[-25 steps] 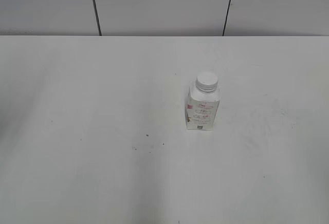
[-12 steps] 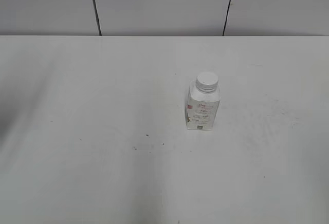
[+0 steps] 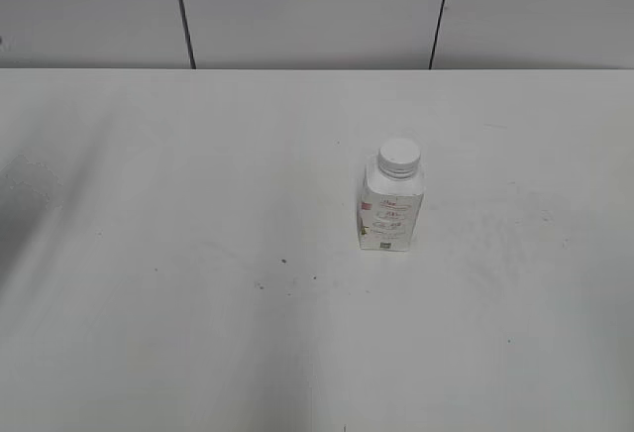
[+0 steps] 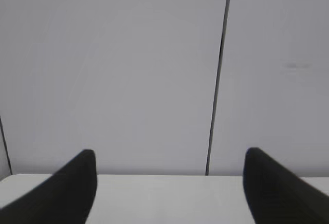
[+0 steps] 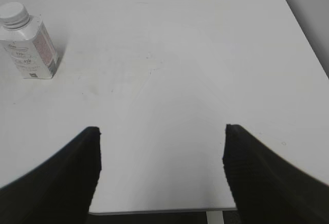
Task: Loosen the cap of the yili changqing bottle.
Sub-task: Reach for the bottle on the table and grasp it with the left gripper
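The yili changqing bottle [image 3: 390,213] stands upright on the white table, right of centre in the exterior view, with its pink-red label facing the camera. Its white ribbed cap [image 3: 399,156] sits on the neck. The bottle [image 5: 32,49] and cap [image 5: 13,14] also show at the top left of the right wrist view. My right gripper [image 5: 162,131] is open and empty, far from the bottle, near the table edge. My left gripper [image 4: 168,157] is open and empty, facing the back wall; the bottle is out of its view. Neither gripper shows in the exterior view.
The white table [image 3: 198,333] has a few small dark specks [image 3: 283,261] left of the bottle. A grey panelled wall [image 3: 297,6] runs behind it. The table's edge [image 5: 159,211] lies under the right gripper, and its right edge [image 5: 303,34] shows too.
A faint shadow at the left edge of the table has shifted slightly. The bottle has not moved.
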